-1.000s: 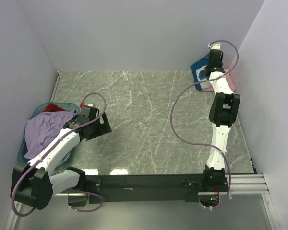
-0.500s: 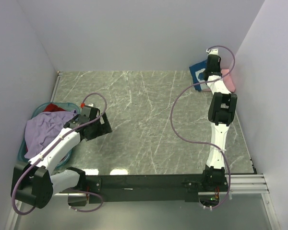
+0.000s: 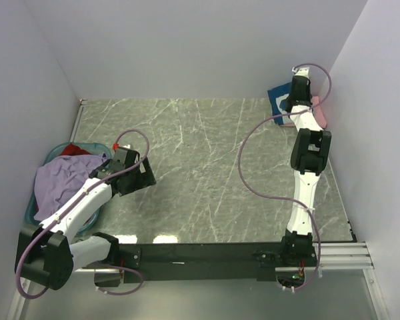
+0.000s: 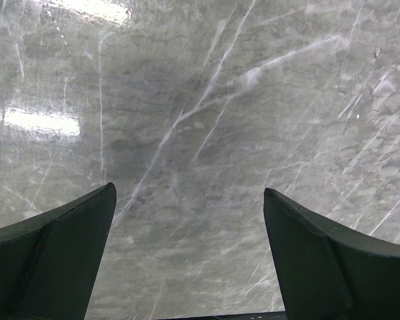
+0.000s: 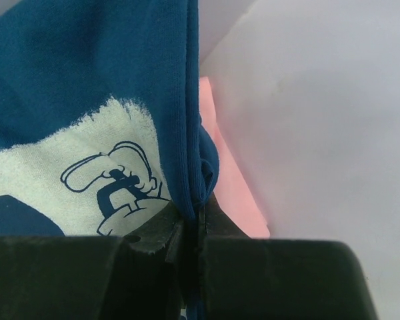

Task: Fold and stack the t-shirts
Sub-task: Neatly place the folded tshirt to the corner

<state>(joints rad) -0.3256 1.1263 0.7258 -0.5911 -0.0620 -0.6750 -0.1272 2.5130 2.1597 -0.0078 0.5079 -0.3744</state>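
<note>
The navy blue t-shirt (image 3: 278, 99) with a pale print lies folded at the far right corner, on top of the pink t-shirt (image 3: 318, 115). My right gripper (image 3: 297, 87) is shut on the navy shirt's edge (image 5: 190, 133); the pink shirt (image 5: 237, 200) shows just beside it. The lavender t-shirt (image 3: 63, 183) is heaped in the basket at the left, with the red t-shirt (image 3: 74, 150) peeking out behind it. My left gripper (image 3: 139, 175) is open and empty over bare marble (image 4: 187, 200), right of the basket.
The teal plastic basket (image 3: 52, 158) stands at the table's left edge against the wall. White walls close in the back and right sides near the folded shirts. The grey marble tabletop (image 3: 200, 160) lies between the arms.
My right gripper shifted slightly at the far corner, still on the navy shirt. The left arm has not moved.
</note>
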